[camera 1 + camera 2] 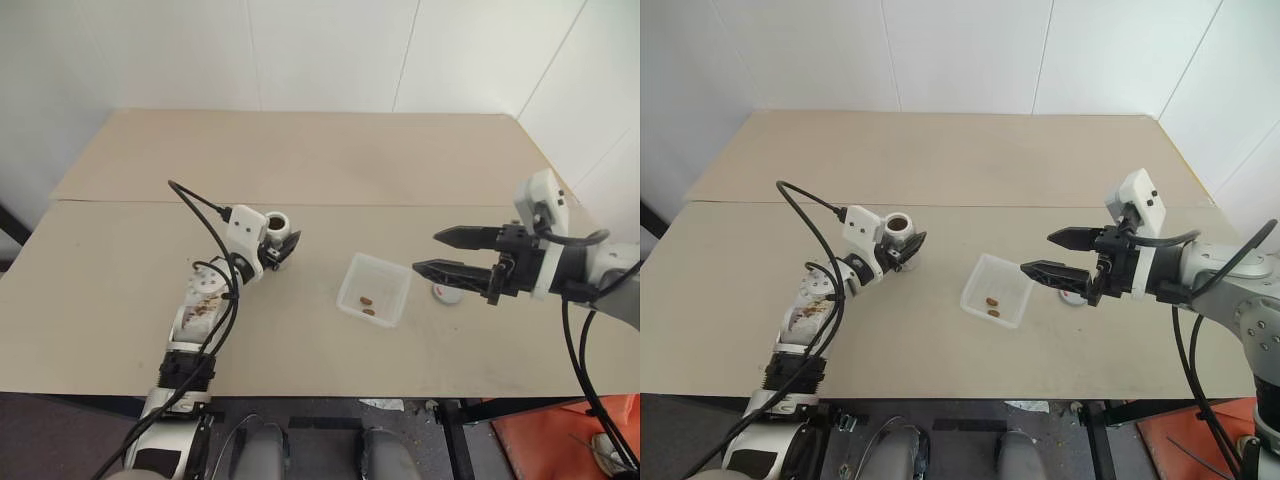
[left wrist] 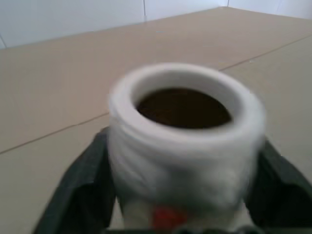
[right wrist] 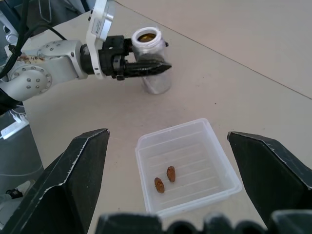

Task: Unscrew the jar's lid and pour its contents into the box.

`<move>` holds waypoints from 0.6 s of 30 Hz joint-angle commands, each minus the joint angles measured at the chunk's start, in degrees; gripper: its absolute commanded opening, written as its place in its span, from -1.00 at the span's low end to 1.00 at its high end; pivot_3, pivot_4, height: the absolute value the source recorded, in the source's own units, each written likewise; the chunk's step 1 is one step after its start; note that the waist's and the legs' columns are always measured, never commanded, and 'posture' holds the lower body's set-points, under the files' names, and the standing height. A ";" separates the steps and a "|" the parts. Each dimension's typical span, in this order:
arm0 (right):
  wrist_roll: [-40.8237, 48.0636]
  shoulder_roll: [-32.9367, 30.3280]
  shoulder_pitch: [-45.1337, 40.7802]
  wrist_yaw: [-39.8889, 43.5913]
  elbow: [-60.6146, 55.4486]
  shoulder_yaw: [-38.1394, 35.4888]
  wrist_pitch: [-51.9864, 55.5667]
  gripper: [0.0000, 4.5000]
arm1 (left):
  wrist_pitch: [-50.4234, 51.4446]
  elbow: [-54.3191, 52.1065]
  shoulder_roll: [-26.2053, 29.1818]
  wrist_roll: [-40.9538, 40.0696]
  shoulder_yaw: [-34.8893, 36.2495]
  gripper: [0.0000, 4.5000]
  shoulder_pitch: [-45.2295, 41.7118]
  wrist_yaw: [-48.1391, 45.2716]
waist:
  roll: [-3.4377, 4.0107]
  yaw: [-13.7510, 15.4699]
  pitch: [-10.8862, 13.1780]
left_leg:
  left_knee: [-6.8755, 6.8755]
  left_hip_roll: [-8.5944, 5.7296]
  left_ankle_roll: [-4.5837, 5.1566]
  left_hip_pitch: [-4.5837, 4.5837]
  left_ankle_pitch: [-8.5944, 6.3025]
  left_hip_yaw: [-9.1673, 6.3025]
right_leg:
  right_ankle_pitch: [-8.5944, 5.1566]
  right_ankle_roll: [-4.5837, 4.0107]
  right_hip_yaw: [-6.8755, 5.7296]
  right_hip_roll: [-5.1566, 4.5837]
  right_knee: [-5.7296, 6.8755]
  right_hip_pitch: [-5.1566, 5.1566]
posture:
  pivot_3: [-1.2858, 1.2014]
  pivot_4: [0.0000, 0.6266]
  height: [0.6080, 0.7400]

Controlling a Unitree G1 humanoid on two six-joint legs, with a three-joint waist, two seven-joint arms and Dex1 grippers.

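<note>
Jar (image 3: 150, 63) upright on table (image 1: 300, 160), mouth uncapped, left gripper (image 3: 146, 67) fingers flanking it, grip uncertain, box (image 1: 375, 290) holding two brown pieces (image 3: 165, 179), lid (image 1: 447, 293) beside box, right gripper (image 1: 445, 252) spread wide, empty.

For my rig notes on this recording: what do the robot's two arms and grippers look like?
Both arms are silver-grey metal with white housings and loose black cables looping along them. A white camera block sits on each wrist. The left gripper and right gripper each have two black, tapered, pointed fingers. The left forearm carries brownish stains.
</note>
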 commanded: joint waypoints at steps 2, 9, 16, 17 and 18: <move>0.15 -0.50 -0.18 -0.09 -1.22 -1.57 -0.81 1.00 | 0.98 -4.46 0.91 -0.76 0.12 0.99 0.78 0.46 | 0.00 -0.02 0.00 | 0.00 0.00 0.00 0.00 0.00 0.00 | 0.00 0.00 0.00 0.00 -0.01 0.00 | 0.03 -0.52 1.00; 0.44 -0.25 1.15 -0.69 -2.31 -2.32 -0.92 1.00 | 7.79 -14.66 6.50 -4.44 1.20 0.99 6.28 -4.39 | 0.01 -0.23 -0.01 | -0.02 0.03 0.00 0.00 0.00 0.01 | 0.00 0.00 0.01 0.01 -0.01 -0.02 | 0.03 -0.52 1.00; 0.59 -1.15 5.99 1.07 -4.14 -4.75 -1.61 1.00 | 17.14 -31.82 16.27 -12.09 8.19 0.99 19.56 -8.46 | 0.02 -0.61 -0.01 | -0.08 0.06 0.00 0.06 0.00 0.04 | -0.01 -0.01 0.06 0.01 -0.01 -0.02 | 0.03 -0.52 1.00; -0.18 -1.34 6.75 1.38 -4.22 -4.73 -2.10 1.00 | 16.78 -34.51 18.96 -14.30 10.34 0.99 22.01 -11.85 | 0.00 -0.62 -0.02 | -0.08 0.07 0.00 0.08 0.00 0.05 | -0.01 -0.01 0.05 0.02 0.00 -0.01 | 0.03 -0.52 1.00; -0.73 -1.44 7.30 1.56 -4.33 -4.73 -2.45 1.00 | 16.49 -36.40 21.00 -16.02 11.88 0.99 23.82 -14.23 | 0.01 -0.66 -0.02 | -0.09 0.10 0.00 0.10 0.00 0.04 | -0.02 -0.02 0.04 0.04 -0.02 0.01 | 0.03 -0.52 1.00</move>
